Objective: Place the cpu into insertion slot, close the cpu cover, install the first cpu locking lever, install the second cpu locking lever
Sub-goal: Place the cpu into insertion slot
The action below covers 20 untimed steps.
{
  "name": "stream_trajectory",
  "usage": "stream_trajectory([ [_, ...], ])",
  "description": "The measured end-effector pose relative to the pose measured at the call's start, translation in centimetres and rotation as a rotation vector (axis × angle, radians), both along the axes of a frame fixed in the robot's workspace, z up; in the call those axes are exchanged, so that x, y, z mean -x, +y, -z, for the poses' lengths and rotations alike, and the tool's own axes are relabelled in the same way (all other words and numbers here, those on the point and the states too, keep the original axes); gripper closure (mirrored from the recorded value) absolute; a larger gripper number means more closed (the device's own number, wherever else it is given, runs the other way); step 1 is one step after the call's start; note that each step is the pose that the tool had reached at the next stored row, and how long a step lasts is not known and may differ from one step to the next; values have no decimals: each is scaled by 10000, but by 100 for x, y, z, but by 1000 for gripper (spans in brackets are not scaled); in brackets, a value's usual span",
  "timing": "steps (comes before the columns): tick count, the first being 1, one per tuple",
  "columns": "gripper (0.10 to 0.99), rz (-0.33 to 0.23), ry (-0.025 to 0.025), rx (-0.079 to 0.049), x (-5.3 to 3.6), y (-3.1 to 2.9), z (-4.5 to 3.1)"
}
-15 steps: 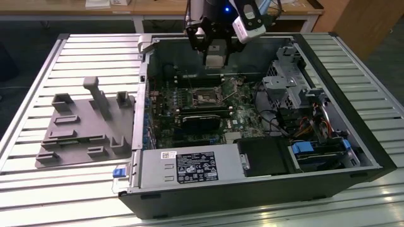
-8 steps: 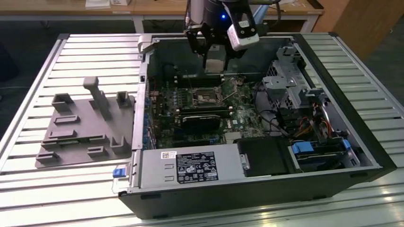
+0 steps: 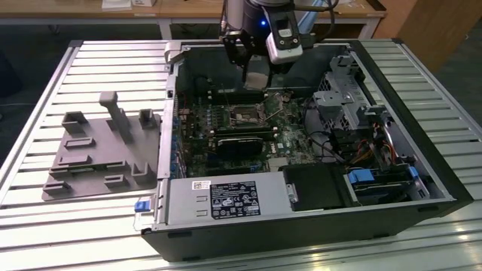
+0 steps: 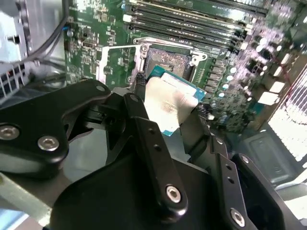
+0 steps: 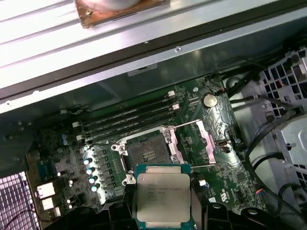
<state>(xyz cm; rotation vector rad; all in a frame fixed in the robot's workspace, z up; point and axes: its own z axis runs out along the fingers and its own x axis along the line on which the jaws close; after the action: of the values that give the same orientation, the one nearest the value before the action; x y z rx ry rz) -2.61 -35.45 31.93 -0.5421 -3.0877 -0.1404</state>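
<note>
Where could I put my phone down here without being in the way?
Bare slatted table lies between the grey fixture tray and the near edge, and behind the tray too. Inside the computer case it is crowded: motherboard, cables, and the pincer holding the cpu by the insertion slot.
</note>
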Motion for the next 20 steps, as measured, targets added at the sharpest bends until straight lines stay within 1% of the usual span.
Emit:
stream_trajectory([
  [11,553,1896,0,-1,0,0,43],
  [20,553,3547,-1,-1,0,0,108],
])
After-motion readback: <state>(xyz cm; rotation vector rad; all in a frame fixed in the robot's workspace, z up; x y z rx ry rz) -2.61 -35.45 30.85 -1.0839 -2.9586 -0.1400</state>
